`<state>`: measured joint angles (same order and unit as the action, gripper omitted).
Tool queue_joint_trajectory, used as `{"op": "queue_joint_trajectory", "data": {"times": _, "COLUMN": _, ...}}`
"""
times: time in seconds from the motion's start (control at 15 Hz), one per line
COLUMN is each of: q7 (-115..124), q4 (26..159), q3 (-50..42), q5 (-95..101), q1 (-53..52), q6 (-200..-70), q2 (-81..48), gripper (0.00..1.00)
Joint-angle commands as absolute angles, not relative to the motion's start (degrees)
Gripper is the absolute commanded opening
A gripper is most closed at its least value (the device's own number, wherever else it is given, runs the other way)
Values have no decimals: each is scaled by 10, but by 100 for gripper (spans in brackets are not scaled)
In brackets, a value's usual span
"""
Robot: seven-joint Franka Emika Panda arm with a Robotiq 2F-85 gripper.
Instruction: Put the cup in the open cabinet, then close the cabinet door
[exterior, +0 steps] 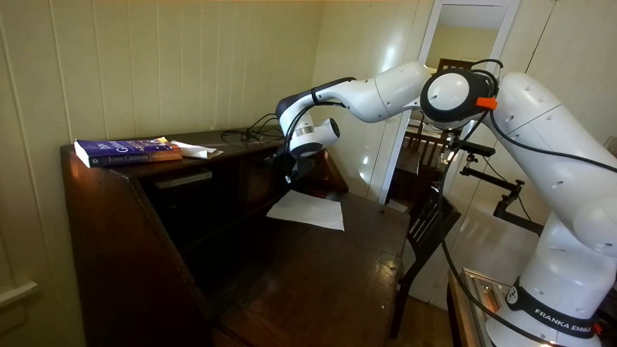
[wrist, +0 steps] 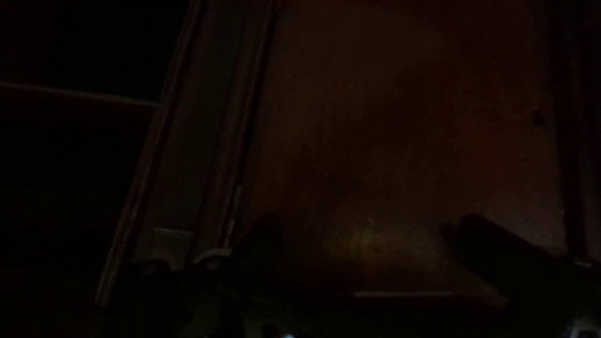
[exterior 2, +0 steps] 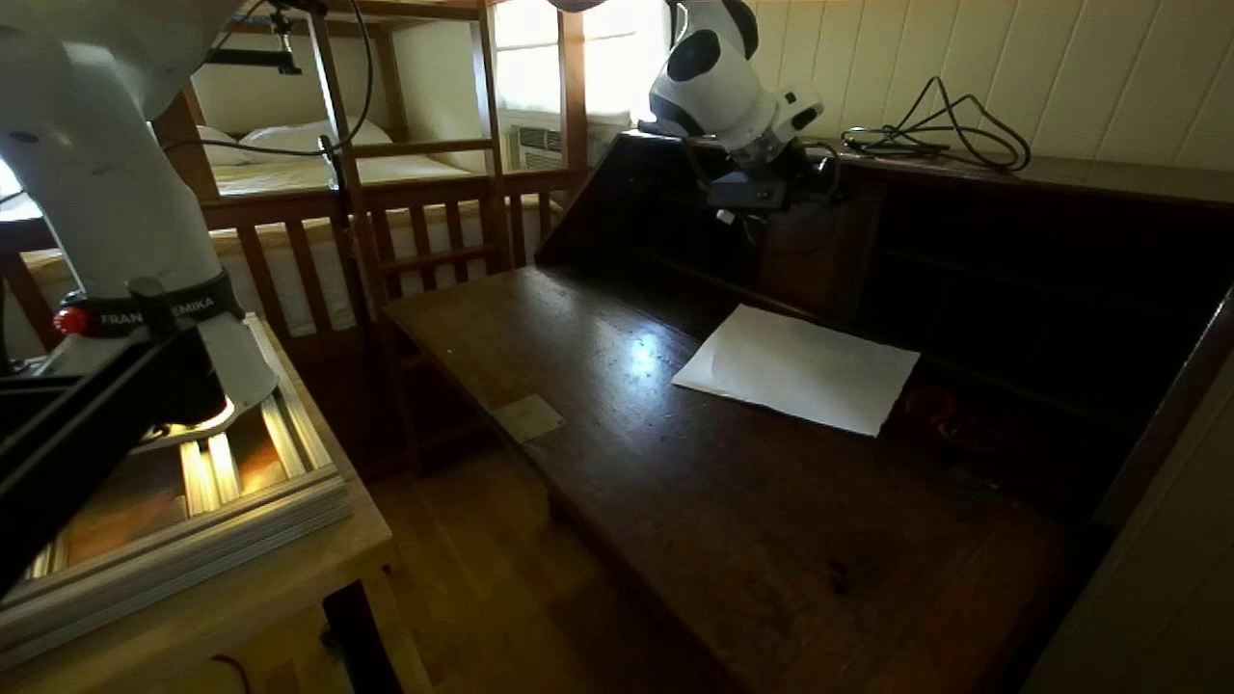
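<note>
My gripper (wrist: pixel 367 223) before dark-brown cabinet door (wrist: pixel 399 122), jaws spread wide, nothing held; white paper sheet (exterior 2: pixel 800 368) on desktop (exterior 2: pixel 694 492) below.

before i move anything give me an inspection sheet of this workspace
Surface: dark wooden desktop, white sheet lying on it
Job's things: cabinet, open compartments in view; likely cabinet door looks shut, though dim; cup, nothing seen
Clutter: purple book and loose paper on the cabinet top; dim reddish item near the sheet
Fingers: apart, in front of that door; contact unclear
Cables: black cable looped on the cabinet top; more along the arm
Surroundings: chair, bunk bed, panelled walls
</note>
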<state>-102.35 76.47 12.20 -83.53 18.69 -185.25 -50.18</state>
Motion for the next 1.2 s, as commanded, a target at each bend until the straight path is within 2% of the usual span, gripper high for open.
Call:
{"op": "queue_joint_trajectory", "data": {"times": 0.0, "q7": -1002, "q4": 792, "q3": 113, "q5": -827, "q1": 183, "q6": -1843, "q2": -508, "gripper": 100}}
{"op": "queue_joint_trajectory", "data": {"times": 0.47, "q7": -1123, "q4": 999, "q3": 173, "q5": -899, "q1": 239, "q6": -1818, "q2": -344, "gripper": 100}}
{"op": "queue_joint_trajectory", "data": {"times": 0.87, "q7": -1089, "q4": 1182, "q3": 172, "q5": -944, "q1": 217, "q6": -1937, "q2": -223, "gripper": 100}}
{"op": "queue_joint_trajectory", "data": {"times": 1.13, "q7": -1040, "q4": 1249, "q3": 181, "q5": -975, "q1": 203, "q6": -2013, "q2": -121, "gripper": 100}}
